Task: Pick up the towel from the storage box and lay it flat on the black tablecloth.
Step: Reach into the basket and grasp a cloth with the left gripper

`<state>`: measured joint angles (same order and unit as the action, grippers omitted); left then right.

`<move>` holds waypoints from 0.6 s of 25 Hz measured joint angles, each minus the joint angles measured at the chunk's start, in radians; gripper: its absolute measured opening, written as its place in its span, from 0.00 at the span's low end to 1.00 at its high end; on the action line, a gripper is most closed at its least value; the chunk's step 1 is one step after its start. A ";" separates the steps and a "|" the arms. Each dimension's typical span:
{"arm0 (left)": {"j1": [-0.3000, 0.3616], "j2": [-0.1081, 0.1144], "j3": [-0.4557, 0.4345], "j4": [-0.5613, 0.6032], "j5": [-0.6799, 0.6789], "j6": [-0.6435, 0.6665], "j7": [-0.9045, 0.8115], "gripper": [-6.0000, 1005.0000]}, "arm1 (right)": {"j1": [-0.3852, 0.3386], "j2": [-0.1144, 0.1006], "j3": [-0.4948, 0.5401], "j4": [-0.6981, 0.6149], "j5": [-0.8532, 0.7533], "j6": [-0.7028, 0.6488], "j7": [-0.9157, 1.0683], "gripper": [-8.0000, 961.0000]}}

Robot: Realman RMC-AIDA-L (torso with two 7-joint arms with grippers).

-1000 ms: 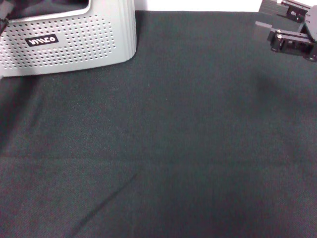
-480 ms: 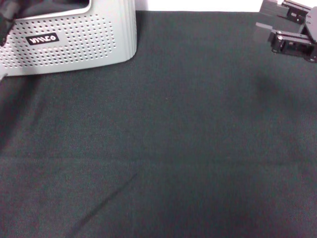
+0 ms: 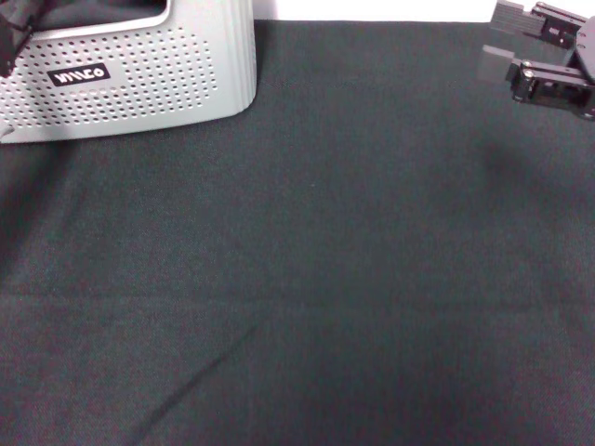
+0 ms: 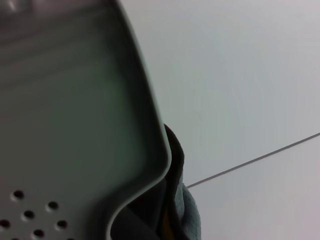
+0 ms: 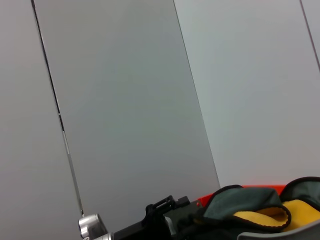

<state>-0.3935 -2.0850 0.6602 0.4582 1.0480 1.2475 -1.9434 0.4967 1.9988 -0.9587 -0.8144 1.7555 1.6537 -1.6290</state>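
Observation:
The light grey storage box (image 3: pixel 139 74) stands at the far left of the black tablecloth (image 3: pixel 307 279). The towel does not show clearly in the head view. In the right wrist view the towel (image 5: pixel 255 207) bulges above the box rim (image 5: pixel 285 234), grey-teal and yellow with black edging. The left wrist view shows a fold of the towel (image 4: pixel 186 212) by the box wall (image 4: pixel 75 135). My left gripper (image 3: pixel 9 32) is at the box's left edge, mostly out of frame; its arm (image 5: pixel 160 212) shows beside the towel. My right gripper (image 3: pixel 500 39) is open and empty at the far right.
A white surface (image 3: pixel 372 9) runs beyond the cloth's far edge. A faint crease (image 3: pixel 214 362) crosses the cloth near the front. Pale wall panels (image 5: pixel 125 100) fill the wrist views' backgrounds.
The dark part of my left arm at the box's left edge has shifted a little, and the box has stayed in place. My right gripper has hardly moved.

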 joint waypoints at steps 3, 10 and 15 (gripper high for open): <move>0.000 0.002 0.000 0.001 0.000 -0.003 -0.025 0.75 | 0.000 0.000 0.000 0.000 0.000 0.000 0.000 0.89; -0.004 0.006 -0.001 0.003 0.021 -0.007 -0.075 0.75 | -0.002 0.000 0.000 0.000 0.001 0.000 -0.002 0.89; -0.010 0.006 -0.001 0.004 0.023 -0.007 -0.090 0.75 | -0.004 0.000 0.000 0.001 0.001 0.000 -0.003 0.89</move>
<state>-0.4032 -2.0785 0.6595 0.4617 1.0708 1.2404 -2.0338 0.4930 1.9987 -0.9587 -0.8135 1.7564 1.6536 -1.6317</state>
